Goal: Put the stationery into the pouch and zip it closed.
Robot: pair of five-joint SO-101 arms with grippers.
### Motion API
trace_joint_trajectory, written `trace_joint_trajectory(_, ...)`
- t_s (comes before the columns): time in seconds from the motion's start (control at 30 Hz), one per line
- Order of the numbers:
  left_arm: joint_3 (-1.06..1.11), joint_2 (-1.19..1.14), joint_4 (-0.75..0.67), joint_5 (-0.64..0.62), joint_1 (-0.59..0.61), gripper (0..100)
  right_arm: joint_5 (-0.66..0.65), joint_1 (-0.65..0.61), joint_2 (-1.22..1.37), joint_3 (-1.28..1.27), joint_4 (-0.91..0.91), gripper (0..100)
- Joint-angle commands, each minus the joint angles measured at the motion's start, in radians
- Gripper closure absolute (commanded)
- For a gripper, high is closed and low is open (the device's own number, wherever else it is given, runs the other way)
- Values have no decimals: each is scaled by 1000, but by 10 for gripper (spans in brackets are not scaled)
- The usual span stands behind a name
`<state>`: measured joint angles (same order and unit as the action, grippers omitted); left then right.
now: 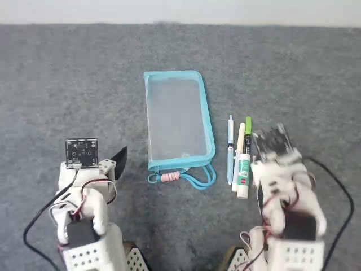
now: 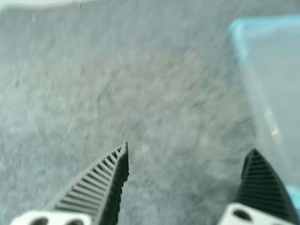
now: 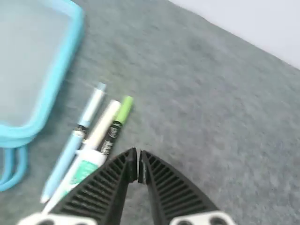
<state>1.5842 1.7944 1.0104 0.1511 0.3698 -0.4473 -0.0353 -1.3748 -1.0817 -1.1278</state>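
Pouch lying flat mid-table on grey felt, turquoise edging showing, loop straps pointing toward arms. Blue pen, white marker, green marker lying side by side just right of pouch. Left gripper hovering beside pouch's left edge, jaws gaping wide, holding nothing. Right gripper hanging near green marker, jaws pressing together, empty.
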Motion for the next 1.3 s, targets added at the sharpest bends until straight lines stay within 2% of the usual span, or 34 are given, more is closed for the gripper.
trace_joint_trajectory(0.0, -231, 0, 112, -37, -98, 637, 69, -117, 371, 259, -77, 990)
trace_joint_trajectory(0.13, -326, -226, 68, -68, -120, 654, 170, -277, 616, 450, -163, 989)
trace_joint_trajectory(0.23, -424, -509, 2, -123, -123, 660, 196, -395, 714, 486, -165, 989)
trace_joint_trajectory(0.33, -572, -833, -2, -193, -118, 660, 192, -486, 771, 486, -154, 988)
trace_joint_trajectory(0.4, -693, -1039, 48, -230, -92, 660, 166, -536, 797, 486, -157, 988)
trace_joint_trajectory(0.5, -871, -1300, 150, -238, -58, 660, 57, -618, 822, 474, -154, 988)
trace_joint_trajectory(0.57, -931, -1416, 152, -236, -21, 660, 31, -671, 828, 448, -116, 987)
trace_joint_trajectory(0.67, -949, -1502, 71, -236, 54, 660, 26, -745, 835, 404, -22, 968)
trace_joint_trajectory(0.93, -943, -1524, 0, -235, 252, 659, -26, -849, 969, 396, 154, 739)
trace_joint_trajectory(1.07, -935, -1525, -61, -239, 331, 659, -35, -852, 1044, 396, 202, 742)
trace_joint_trajectory(1.27, -929, -1525, -68, -239, 336, 659, -66, -868, 1096, 388, 211, 746)
